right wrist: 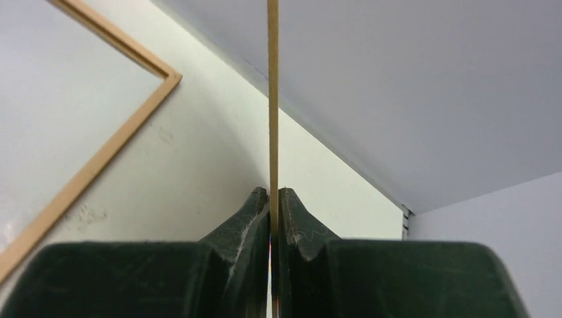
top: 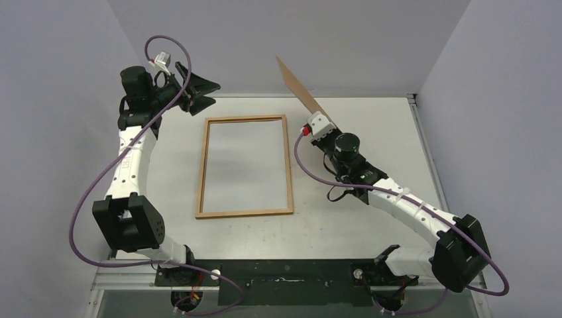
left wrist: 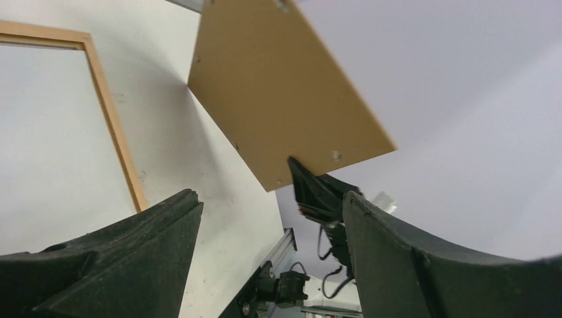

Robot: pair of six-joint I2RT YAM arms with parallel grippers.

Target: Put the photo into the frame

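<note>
Photo, apparently white side up, is lying inside the frame; thin and floppy, it is likely needing an edge pinch. Right gripper is clamping the backing panel beyond the frame; left gripper is gaping empty

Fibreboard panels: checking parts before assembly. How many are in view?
1. The brown panel stands on edge in the air, right of the frame, clamped in the jaws of the right gripper. No other shows; some may be hidden.
</note>
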